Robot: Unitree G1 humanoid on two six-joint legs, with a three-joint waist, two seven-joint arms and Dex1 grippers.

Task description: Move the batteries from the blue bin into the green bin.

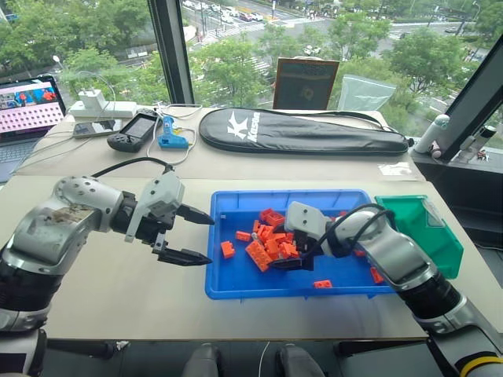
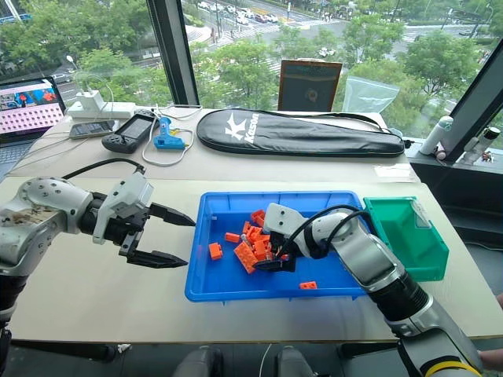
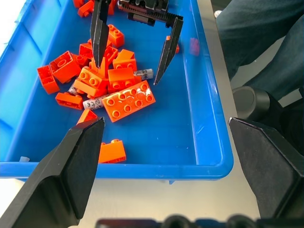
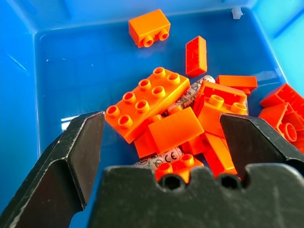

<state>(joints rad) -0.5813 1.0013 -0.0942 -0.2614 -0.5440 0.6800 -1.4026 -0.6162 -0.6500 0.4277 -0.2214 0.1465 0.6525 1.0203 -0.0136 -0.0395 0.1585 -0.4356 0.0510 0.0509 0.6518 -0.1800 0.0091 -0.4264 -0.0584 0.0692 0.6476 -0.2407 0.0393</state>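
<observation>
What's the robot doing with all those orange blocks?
It is after the batteries mixed in with the orange bricks in the blue bin. Its right gripper is open and pointing down into the brick pile, holding nothing. The left gripper is open too, beside the bin over the table. The green bin sits just past the blue one.

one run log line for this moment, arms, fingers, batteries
left gripper: open, beside shallow blue plastic bin | right gripper: open over orange toy bricks | slim grey batteries: under bricks | dark-green plastic bin: no batteries seen
</observation>
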